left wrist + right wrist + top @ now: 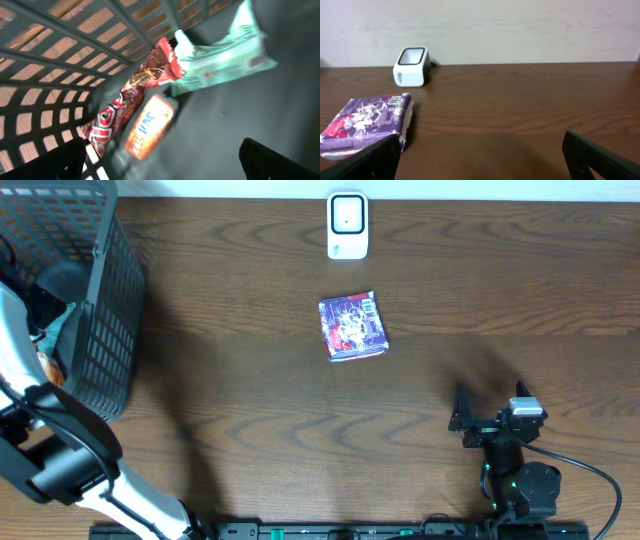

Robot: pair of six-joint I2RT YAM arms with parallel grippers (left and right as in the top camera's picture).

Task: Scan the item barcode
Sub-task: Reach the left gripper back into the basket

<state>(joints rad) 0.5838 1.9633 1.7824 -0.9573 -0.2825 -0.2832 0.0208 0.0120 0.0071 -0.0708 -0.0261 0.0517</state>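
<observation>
A purple printed packet [352, 327] lies flat mid-table, a little in front of the white barcode scanner [347, 225] that stands at the far edge. In the right wrist view the packet [367, 122] is low on the left and the scanner [411, 66] behind it. My right gripper [482, 167] is open and empty, hovering near the table's front right [466, 418]. My left gripper [160, 170] is open inside the basket, above a red snack wrapper [125, 110], an orange packet [150, 125] and a mint-green packet [220, 60], touching none.
The dark mesh basket [100, 330] stands at the table's left end, with my left arm [20, 350] reaching down into it. Its slatted wall [60, 75] is close on the left of the left gripper. Bare brown tabletop [250, 400] lies between basket and packet.
</observation>
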